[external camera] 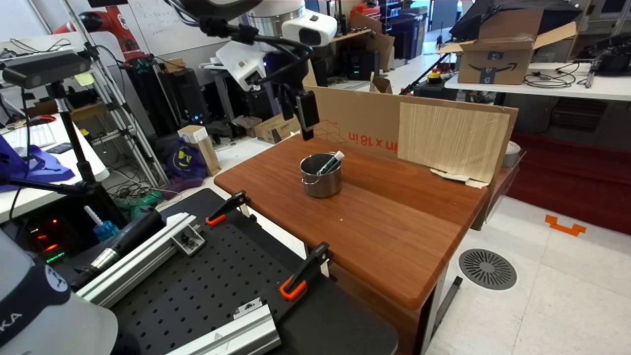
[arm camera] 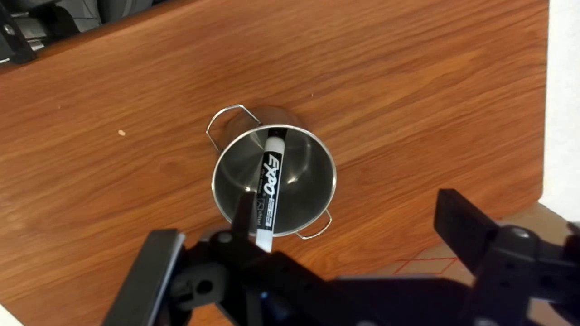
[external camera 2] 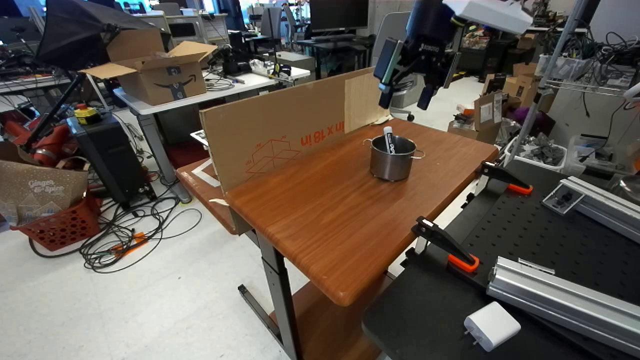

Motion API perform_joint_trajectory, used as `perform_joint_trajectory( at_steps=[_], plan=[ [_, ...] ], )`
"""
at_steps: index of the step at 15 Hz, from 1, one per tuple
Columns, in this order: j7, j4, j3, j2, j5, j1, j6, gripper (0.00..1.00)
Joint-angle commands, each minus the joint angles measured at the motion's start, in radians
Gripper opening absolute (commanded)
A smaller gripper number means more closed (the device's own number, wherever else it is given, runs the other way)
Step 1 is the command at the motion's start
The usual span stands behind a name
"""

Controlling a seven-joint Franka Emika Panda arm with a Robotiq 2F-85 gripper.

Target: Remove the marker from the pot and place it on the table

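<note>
The pot (external camera: 321,185) stands upright on the reddish-brown table (external camera: 384,224); in an exterior view the pot (external camera 2: 390,168) and table (external camera 2: 310,215) show too. The marker (external camera: 330,164) leans inside the pot, its white end above the rim, also in an exterior view (external camera 2: 389,141). In the wrist view the marker (arm camera: 270,185), black with white ends, lies across the mouth of the pot (arm camera: 310,190). My gripper (arm camera: 348,194) is open and empty, one finger overlapping the pot in the picture. In both exterior views the gripper (external camera: 297,125) (external camera 2: 405,102) hangs above the pot, apart from it.
A cardboard panel (external camera: 357,116) with a wood-grain sheet (external camera: 452,140) stands along the table's far edge. Two black-and-orange clamps (external camera: 305,273) (external camera: 227,209) grip the edge of the black perforated bench (external camera: 207,276). A white adapter (external camera 2: 492,326) lies on the bench.
</note>
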Motion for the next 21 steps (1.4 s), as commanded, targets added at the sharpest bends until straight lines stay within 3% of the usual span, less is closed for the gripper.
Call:
perform_joint_trajectory(
  at_steps=[1,9,16,17,18,21],
  plan=[
    [0.012,0.061,0.015,0.095,0.04,-0.034,0.042,1.0],
    [-0.012,0.141,0.036,0.222,0.117,-0.099,0.04,1.0],
    [0.02,0.204,0.03,0.298,0.109,-0.134,0.035,1.0],
    [0.021,0.212,0.031,0.308,0.106,-0.137,0.035,0.93],
    [0.02,0.217,0.032,0.313,0.101,-0.138,0.033,0.72],
    [0.024,0.226,0.036,0.325,0.095,-0.135,0.033,0.61]
  ],
)
